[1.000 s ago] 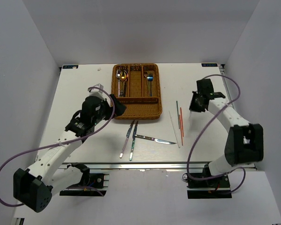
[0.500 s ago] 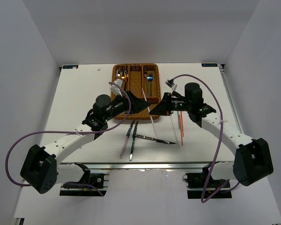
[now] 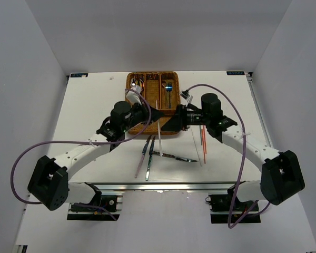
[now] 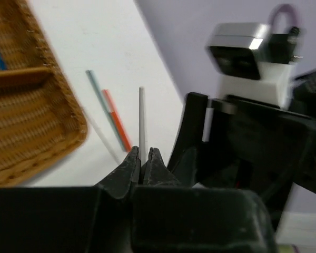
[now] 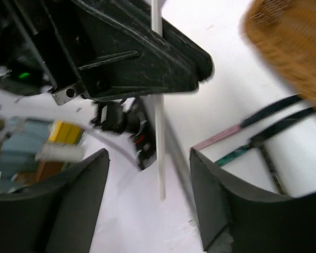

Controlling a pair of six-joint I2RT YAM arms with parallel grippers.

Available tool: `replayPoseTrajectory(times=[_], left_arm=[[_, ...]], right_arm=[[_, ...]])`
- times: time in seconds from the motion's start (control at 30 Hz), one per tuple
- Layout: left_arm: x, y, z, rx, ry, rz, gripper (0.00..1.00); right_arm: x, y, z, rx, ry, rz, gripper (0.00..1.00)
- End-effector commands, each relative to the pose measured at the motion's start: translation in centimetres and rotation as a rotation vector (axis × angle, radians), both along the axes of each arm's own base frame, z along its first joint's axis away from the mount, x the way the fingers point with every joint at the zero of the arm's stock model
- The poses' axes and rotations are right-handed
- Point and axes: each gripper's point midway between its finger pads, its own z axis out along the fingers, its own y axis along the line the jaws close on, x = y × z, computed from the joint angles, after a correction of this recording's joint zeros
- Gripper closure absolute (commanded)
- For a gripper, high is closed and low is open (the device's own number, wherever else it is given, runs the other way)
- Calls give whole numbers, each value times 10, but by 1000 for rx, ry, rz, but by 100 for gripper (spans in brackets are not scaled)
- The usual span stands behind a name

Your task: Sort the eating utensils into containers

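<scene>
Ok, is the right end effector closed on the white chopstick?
No, the right end effector stands wide open, the white chopstick untouched between its fingers.

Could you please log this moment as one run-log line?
left gripper: shut on white chopstick | right gripper: open around it | likely next: left carries it to tray

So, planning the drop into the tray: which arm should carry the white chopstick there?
Left. The left gripper is shut on the white chopstick near the wicker tray; the right gripper stands open.
</scene>
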Motion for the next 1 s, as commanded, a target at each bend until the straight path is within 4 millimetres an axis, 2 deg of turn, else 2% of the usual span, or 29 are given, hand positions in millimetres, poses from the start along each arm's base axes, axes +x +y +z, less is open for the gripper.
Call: replayPoseTrajectory(times=[0.0, 0.03, 0.07, 0.1, 0.13, 0.17, 0.2, 0.23, 0.27, 0.3, 0.33, 0.37, 0.4, 0.43, 0.47, 0.5, 0.6, 0.67, 0.7, 0.73, 0.77, 0.83, 0.87, 0.93, 0.97], left_arm=[[31, 18, -8, 165, 4, 147, 100], [68, 32, 0, 244, -9, 310, 100], [82, 41, -10, 339, 7, 374, 100], [92, 53, -24, 466, 18, 406, 100], [119, 47, -23, 509, 1, 432, 100], [135, 51, -22, 555, -19, 468, 100], [151, 55, -21, 619, -58, 479, 100], [171, 51, -40, 677, -57, 472, 100], [193, 45, -7, 648, -129, 495, 100], [212, 54, -5, 674, -140, 510, 100], [226, 53, -2, 685, -149, 512, 100], [253, 45, 5, 693, -181, 521, 100], [264, 55, 0, 766, -193, 535, 100], [275, 54, -4, 787, -200, 530, 100], [288, 51, -31, 823, -179, 500, 100], [300, 51, -16, 805, -212, 513, 100], [318, 47, -32, 777, -229, 514, 93], [320, 45, -40, 764, -217, 508, 92], [320, 45, -52, 768, -200, 505, 90], [320, 47, -59, 770, -190, 517, 83], [322, 46, -59, 752, -206, 527, 82], [318, 49, -76, 763, -189, 521, 70], [319, 49, -78, 752, -181, 527, 53], [320, 49, -82, 735, -168, 517, 45], [320, 50, -81, 727, -161, 521, 30]], right_arm=[[42, -17, 10, -57, -98, -175, 30], [56, -41, -8, -150, -33, -281, 29], [80, -65, -16, -228, -58, -452, 26], [89, -82, -22, -273, -56, -532, 25], [96, -106, -34, -320, -33, -611, 25], [98, -118, -31, -327, -48, -656, 24], [98, -124, -32, -327, -52, -660, 24], [98, -130, -31, -334, -73, -663, 24], [94, -132, -33, -348, -76, -654, 24], [92, -134, -35, -362, -81, -647, 24], [90, -136, -36, -377, -84, -643, 24], [87, -138, -41, -396, -84, -636, 24], [84, -138, -43, -397, -82, -628, 24], [82, -138, -45, -395, -80, -620, 24], [76, -137, -50, -393, -77, -604, 24], [75, -136, -53, -389, -77, -599, 24], [71, -135, -56, -387, -81, -576, 23], [74, -136, -58, -402, -83, -581, 24], [76, -137, -58, -411, -94, -587, 23], [78, -140, -61, -427, -92, -602, 23], [83, -145, -64, -450, -92, -632, 21], [87, -147, -66, -461, -93, -648, 20], [90, -151, -71, -485, -87, -665, 20], [93, -156, -78, -527, -79, -680, 20], [96, -162, -86, -566, -66, -702, 20]])
